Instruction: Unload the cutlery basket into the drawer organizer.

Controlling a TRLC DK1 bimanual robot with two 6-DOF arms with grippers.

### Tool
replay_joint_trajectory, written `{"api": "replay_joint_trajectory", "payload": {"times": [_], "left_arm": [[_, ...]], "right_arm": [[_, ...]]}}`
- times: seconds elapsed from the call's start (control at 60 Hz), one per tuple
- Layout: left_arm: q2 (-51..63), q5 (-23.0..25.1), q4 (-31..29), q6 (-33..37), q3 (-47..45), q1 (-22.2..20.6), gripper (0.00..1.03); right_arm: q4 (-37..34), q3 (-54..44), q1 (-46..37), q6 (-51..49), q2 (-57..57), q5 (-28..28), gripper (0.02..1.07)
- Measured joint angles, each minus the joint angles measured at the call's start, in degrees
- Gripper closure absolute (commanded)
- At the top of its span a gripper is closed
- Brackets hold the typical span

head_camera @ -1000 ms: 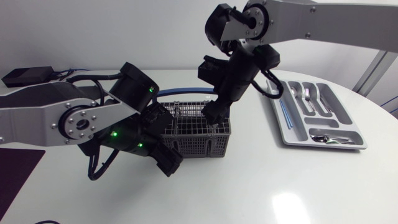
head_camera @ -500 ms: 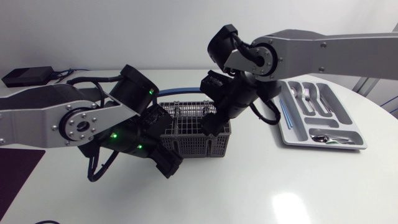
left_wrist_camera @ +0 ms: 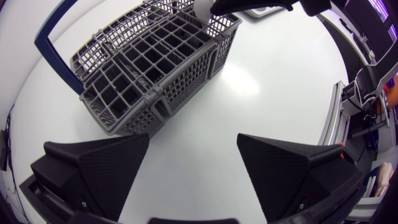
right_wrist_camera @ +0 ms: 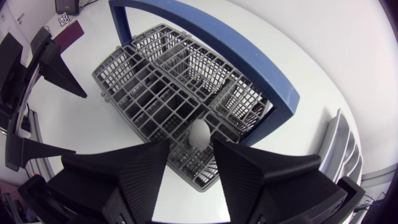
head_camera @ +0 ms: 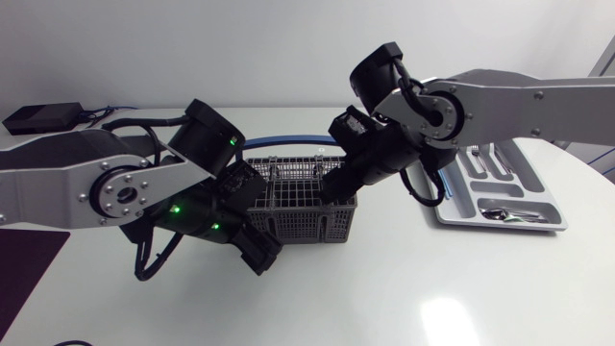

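The grey wire cutlery basket (head_camera: 303, 207) with a blue handle (head_camera: 279, 141) stands mid-table. My right gripper (head_camera: 343, 181) dips into its right end. In the right wrist view a silver spoon bowl (right_wrist_camera: 199, 132) stands up from a basket (right_wrist_camera: 168, 87) cell between the fingertips of that gripper (right_wrist_camera: 191, 146); a gap still shows on one side, so it is open. My left gripper (head_camera: 258, 252) sits low at the basket's front left corner, open and holding nothing (left_wrist_camera: 193, 140), with the basket (left_wrist_camera: 149, 68) ahead of it. The grey drawer organizer (head_camera: 538, 216) lies at the right.
The organizer holds forks and spoons (head_camera: 509, 212) in its slots; my right arm hides part of it. A black box (head_camera: 43, 117) sits at the back left and a dark mat (head_camera: 24, 274) at the left edge.
My right arm has dropped and swung right, bringing its gripper down onto the basket's right end, and its fingers have narrowed around the spoon. The left arm has not moved.
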Motion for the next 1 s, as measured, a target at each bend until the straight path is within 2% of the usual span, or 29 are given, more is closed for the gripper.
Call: {"api": "replay_joint_trajectory", "payload": {"times": [0.25,0.317,0.467,0.483,0.517,0.617,0.733,1.0], "left_arm": [[-0.17,0.00,0.00,0.00,0.00,-0.24,0.04],[-0.17,0.00,0.00,-0.02,0.00,-0.39,0.04],[-0.28,0.00,0.00,-0.02,0.00,-0.44,0.04],[-0.31,0.00,0.00,-0.02,0.00,-0.44,0.04],[-0.39,0.00,0.00,-0.02,0.00,-0.46,0.04],[-0.55,0.00,0.00,-0.02,0.00,-0.46,0.04],[-0.68,0.00,0.00,-0.02,-0.04,-0.46,0.04],[-0.92,0.00,0.00,-0.24,-0.42,-0.87,0.04]], "right_arm": [[3.87,-2.95,-0.37,0.48,-0.63,-2.03,0.66],[4.50,-3.10,-0.94,0.48,-0.63,-2.64,0.71],[6.16,-3.39,-2.08,0.50,-0.63,-3.48,0.72],[6.32,-3.43,-2.19,0.50,-0.63,-3.52,0.78],[6.84,-3.67,-2.25,0.50,-0.63,-3.52,0.81],[7.45,-3.96,-2.25,0.50,-0.63,-3.74,0.84],[8.26,-4.20,-2.25,0.50,-0.63,-4.28,1.01],[8.92,-5.20,-2.40,1.09,-0.63,-7.26,1.01]]}}
